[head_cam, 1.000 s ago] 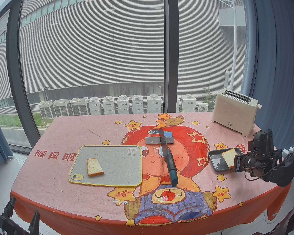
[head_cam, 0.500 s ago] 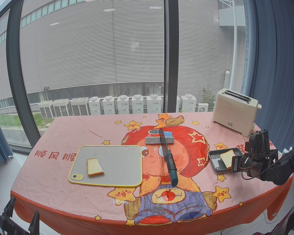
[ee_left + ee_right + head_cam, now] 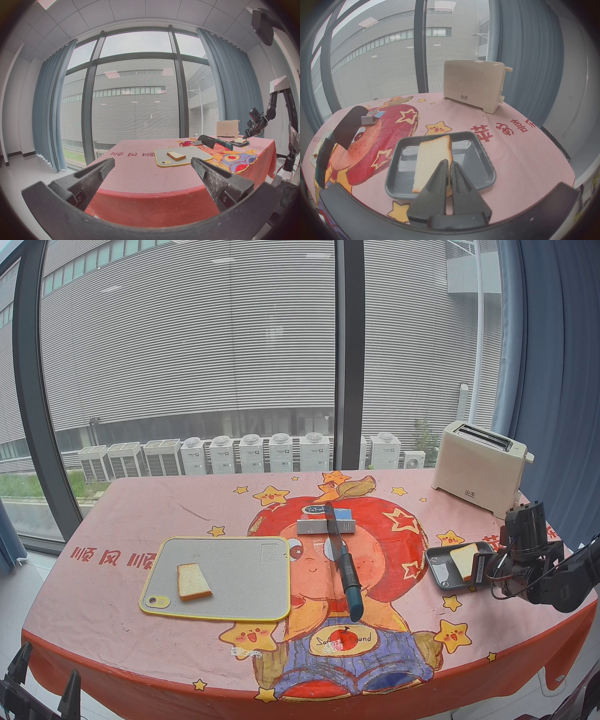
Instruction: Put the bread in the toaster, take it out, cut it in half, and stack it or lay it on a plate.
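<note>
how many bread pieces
2: board piece on the cutting board; tray piece in the dark tray, pinched by the right gripper. The toaster could hide more.

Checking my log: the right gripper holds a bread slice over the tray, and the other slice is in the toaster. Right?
No. The other slice lies on the cutting board, not in the toaster, as the head view shows. The right gripper does hold a slice over the tray.

Two bread slices (image 3: 193,581) (image 3: 464,559). One toaster (image 3: 480,466), one knife (image 3: 344,565), one cutting board (image 3: 250,590), one plate (image 3: 440,571). One small grey knife rest (image 3: 325,526).
</note>
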